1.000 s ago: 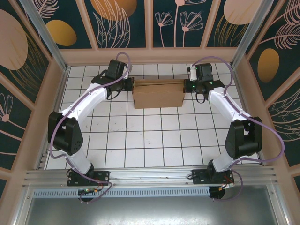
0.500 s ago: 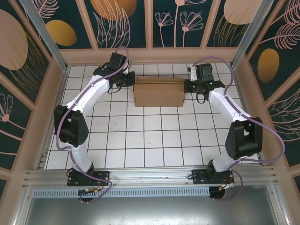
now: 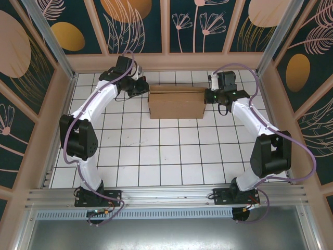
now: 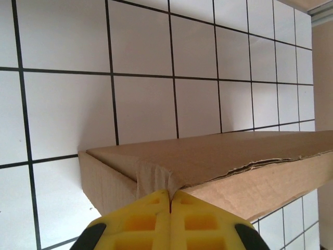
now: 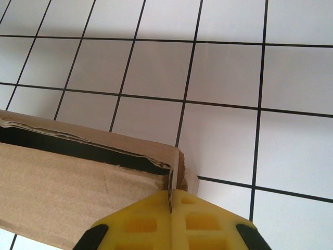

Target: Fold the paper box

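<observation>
Top: I'm seeing the paper box (image 3: 176, 104) sitting far-centre on the tiled table (image 3: 156, 156), with the left gripper (image 3: 140, 87) at its left end and the right gripper (image 3: 209, 96) at its right end.
Left wrist: the jaws are pressing fully together, gripping the thin cardboard edge, tips at the box corner.
Right wrist: jaws likewise closed, tips touching the box's end flap.

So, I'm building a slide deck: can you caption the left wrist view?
Left arm's shut yellow fingers at a corner of the brown paper box on the white tiled table.
</observation>
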Robot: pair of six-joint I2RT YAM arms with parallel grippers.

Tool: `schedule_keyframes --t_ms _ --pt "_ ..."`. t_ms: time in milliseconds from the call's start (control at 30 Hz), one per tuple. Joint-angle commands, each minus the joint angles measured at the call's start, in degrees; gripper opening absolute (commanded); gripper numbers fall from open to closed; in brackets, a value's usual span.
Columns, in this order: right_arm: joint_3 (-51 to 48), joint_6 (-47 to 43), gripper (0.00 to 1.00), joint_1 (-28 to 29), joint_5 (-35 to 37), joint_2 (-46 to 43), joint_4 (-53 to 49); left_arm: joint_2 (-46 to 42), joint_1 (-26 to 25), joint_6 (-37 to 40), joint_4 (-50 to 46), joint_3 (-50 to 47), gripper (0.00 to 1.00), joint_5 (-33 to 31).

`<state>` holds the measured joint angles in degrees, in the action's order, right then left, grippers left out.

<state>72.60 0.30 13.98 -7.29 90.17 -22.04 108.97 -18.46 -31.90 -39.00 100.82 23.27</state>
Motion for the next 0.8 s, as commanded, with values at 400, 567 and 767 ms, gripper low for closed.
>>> schedule_keyframes --t_ms 400,567,767 --pt "-2.2 -1.5 0.0 1.1 -0.5 0.9 -5.6 5.7 2.6 0.1 -10.4 8.1 0.0 9.3" --pt "-2.2 -1.8 0.0 1.1 -1.2 1.0 -5.4 7.6 3.1 1.7 -13.7 11.1 0.0 12.4" --pt "-2.6 -1.7 0.0 1.2 -1.7 0.4 -5.0 7.2 4.1 -2.4 -11.1 8.3 0.0 15.1"
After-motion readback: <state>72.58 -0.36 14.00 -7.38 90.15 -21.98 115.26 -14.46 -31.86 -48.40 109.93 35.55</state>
